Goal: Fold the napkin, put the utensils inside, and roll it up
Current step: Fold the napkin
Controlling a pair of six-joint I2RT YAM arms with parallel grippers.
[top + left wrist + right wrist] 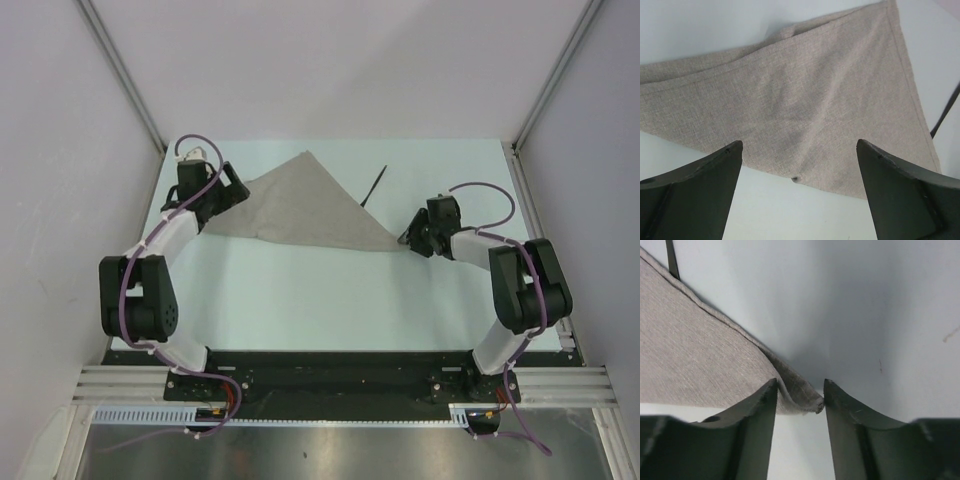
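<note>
The right tool (800, 385) stands half open astride the right corner of the triangular folded napkin (300, 205), with the cloth touching both fingers. The left tool (799, 145) is fully open over the napkin's left part and holds nothing. The black utensil (375, 185) sticks out from under the napkin's far right edge.

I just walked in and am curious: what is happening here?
A grey-beige napkin lies folded into a triangle on the table. The right gripper straddles its right corner; whether it grips, I cannot tell. The left gripper hovers open at the left end. The black utensil sticks out from under the far edge.
</note>
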